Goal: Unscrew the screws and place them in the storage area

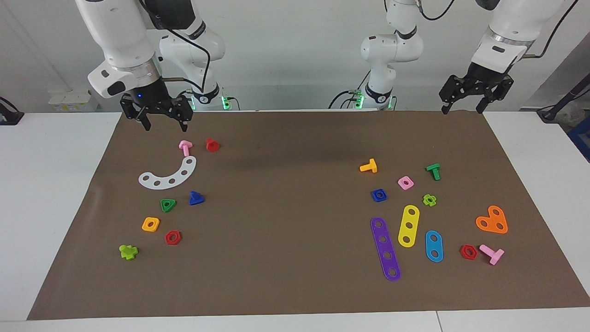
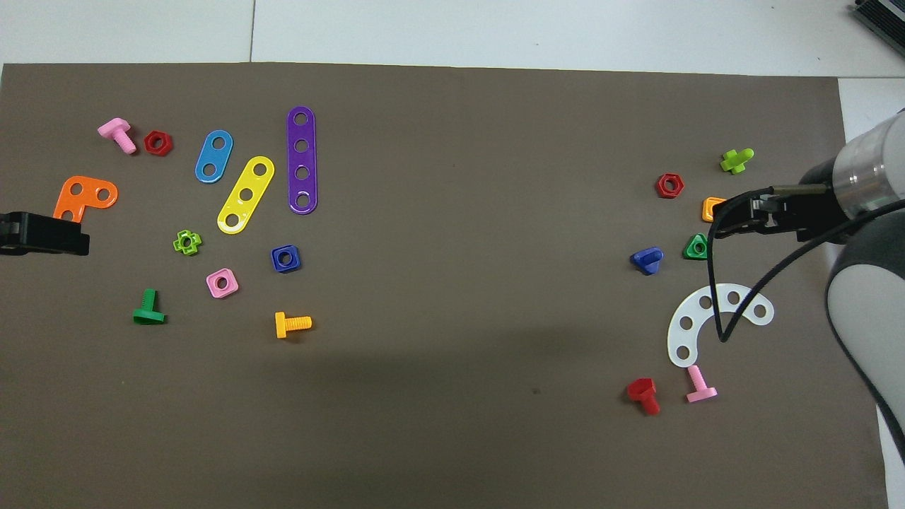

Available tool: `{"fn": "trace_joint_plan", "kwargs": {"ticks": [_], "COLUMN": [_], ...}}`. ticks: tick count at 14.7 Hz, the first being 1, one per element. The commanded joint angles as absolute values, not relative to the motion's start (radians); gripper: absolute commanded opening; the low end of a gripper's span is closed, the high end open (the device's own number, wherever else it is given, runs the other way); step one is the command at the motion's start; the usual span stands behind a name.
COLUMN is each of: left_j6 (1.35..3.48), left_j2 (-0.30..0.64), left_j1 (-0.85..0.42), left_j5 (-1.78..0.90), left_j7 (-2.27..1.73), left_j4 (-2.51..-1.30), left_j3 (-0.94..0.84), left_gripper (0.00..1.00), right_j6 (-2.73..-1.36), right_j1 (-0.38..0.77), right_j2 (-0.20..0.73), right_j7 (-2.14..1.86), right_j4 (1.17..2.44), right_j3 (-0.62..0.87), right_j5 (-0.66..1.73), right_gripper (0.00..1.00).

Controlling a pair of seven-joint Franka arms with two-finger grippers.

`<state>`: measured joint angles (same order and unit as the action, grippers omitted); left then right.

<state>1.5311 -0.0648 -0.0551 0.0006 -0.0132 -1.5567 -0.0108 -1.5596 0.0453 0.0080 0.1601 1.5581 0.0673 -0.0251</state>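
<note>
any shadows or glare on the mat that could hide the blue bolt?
Facing view: a soft dark shadow band crosses the mat mid-table, clear of the blue bolt; no glare. Overhead view: a faint shadow nearer the robots, bolt evenly lit; the right arm's cable overlaps the white arc.

Toy hardware spread in two clusters on the brown mat (image 1: 295,276): seven bolts, seven nuts, five plates.

Bolts: two pink (image 1: 185,147) (image 1: 492,253), one each red (image 1: 212,145), dark blue (image 1: 196,198), lime (image 1: 128,251), orange (image 1: 369,166), green (image 1: 433,171). Nuts: two red (image 1: 173,237) (image 1: 468,251), one each green (image 1: 168,204), orange (image 1: 150,224), dark blue (image 1: 379,195), pink (image 1: 405,182), lime (image 1: 429,200). Plates: white arc (image 1: 168,175), purple (image 1: 385,248), yellow (image 1: 409,225), blue (image 1: 433,246), orange heart (image 1: 492,221).
</note>
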Motion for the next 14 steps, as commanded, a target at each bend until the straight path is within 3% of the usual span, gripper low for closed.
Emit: {"fn": "trace_joint_plan", "kwargs": {"ticks": [1, 14], "left_j6": [1.494, 1.502], "left_j2": [-0.058, -0.081], "left_j1": [-0.058, -0.058], "left_j5": [0.015, 0.023], "left_j7": [-0.003, -0.002], "left_j4": [-1.532, -1.582], "left_j3": [-0.011, -0.012], "left_gripper": [1.00, 1.00], "right_j6": [-1.540, -1.542], "right_j1": [0.034, 0.035], "right_j2": [-0.024, -0.031], "right_j7": [0.091, 0.091], "right_j4": [1.577, 1.586], "right_j3": [0.071, 0.072], "right_j5": [-0.008, -0.008], "right_gripper": [1.00, 1.00]}}
